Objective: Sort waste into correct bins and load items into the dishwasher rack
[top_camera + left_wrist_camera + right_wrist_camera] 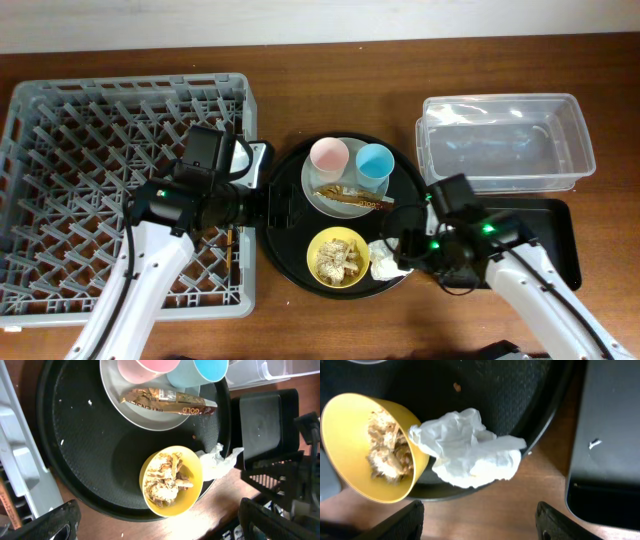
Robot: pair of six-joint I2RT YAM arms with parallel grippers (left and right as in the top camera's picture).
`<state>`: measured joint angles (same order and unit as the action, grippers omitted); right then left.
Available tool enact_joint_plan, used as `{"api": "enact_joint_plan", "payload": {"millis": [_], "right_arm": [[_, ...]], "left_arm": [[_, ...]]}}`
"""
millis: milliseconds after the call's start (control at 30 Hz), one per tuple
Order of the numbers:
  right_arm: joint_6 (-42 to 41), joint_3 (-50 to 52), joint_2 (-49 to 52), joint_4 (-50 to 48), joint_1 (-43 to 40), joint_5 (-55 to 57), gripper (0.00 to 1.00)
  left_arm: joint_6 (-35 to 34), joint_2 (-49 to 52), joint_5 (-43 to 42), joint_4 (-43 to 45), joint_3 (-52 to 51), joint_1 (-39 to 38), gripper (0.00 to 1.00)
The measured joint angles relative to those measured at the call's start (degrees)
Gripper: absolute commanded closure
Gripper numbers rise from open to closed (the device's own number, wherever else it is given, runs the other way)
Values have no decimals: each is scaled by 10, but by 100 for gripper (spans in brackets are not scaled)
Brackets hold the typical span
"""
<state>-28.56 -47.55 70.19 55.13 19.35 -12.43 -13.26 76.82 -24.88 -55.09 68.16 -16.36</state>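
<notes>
The grey dishwasher rack (110,120) fills the left. A thin wooden chopstick (232,245) lies at its right edge. On the round black tray (285,255) a pale plate (318,196) carries the pink cup (329,156), the blue cup (375,161) and the brown-gold wrapper (355,198). The yellow bowl (338,258) holds food scraps (165,480). The white napkin (385,260) lies at the tray's right rim, touching the bowl (345,445). My left gripper (160,530) is open above the tray's left side. My right gripper (480,525) is open just beside the napkin (470,450).
The clear plastic tub (505,140) stands at the back right. The flat black tray (550,225) lies in front of it, under my right arm. Bare wooden table shows along the front edge.
</notes>
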Motion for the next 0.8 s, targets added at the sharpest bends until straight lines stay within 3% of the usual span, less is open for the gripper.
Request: {"api": "enact_joint_plan", "payload": {"millis": [100,367,400,467,600,667,767,800], "right_arm": [[-51,1,42,-64,90,69,22],[-75,1,156,-130,95,116,25],[-75,1,165,-132,95,117,29],[-75,1,189,-142,95,120,59],[-67,0,190,-132,95,119,96],[-19,-96,173,-20,92,109,96],[18,-314,118,32,46,145,96],[22,-335,106,28,19,177,95]], "left_arm": [[0,-1,0,0,0,0,1],[0,-1,0,1,0,-1,1],[0,-1,0,0,0,-1,0],[0,-1,0,0,0,-1,1],[0,-1,0,0,0,-1,1],[0,-1,0,2,0,-1,1],[0,-1,0,0,0,-1,1],[0,-1,0,0,0,-1,1]]}}
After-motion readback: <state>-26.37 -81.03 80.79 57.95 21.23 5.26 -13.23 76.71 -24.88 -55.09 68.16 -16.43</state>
